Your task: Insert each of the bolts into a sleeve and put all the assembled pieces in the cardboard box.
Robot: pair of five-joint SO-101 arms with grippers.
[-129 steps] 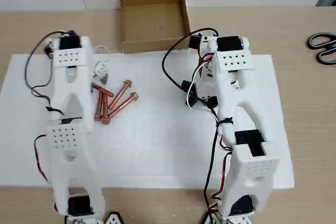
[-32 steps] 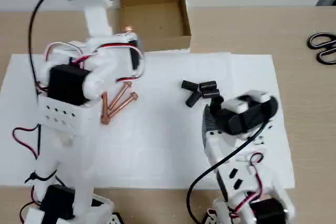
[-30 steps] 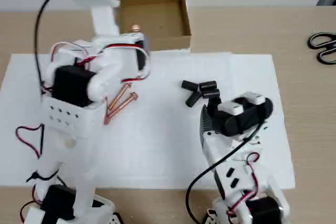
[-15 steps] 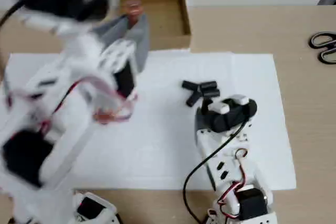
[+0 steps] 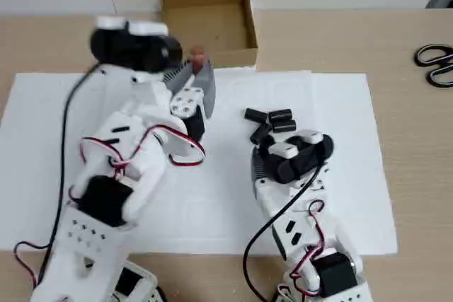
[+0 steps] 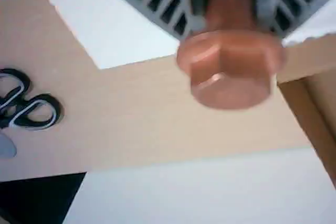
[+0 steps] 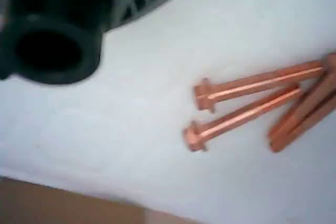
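A black sleeve (image 7: 50,51), its bore open to view, hangs close over white paper (image 7: 131,145) where copper bolts (image 7: 252,103) lie beside the tan table (image 7: 63,203).

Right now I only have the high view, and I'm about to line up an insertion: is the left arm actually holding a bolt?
Observer: Yes. In the left wrist view the left jaws are shut on a copper bolt, its hex head sticking out past them.
Operator: And the right arm?
Observer: Its wrist view shows a black sleeve in the right jaws, bore open and unobstructed.
Operator: Any loose bolts? The left arm blocks my view.
Observer: Yes, loose bolts lie on the white sheet; two heads show, and more shafts run off the picture's edge.
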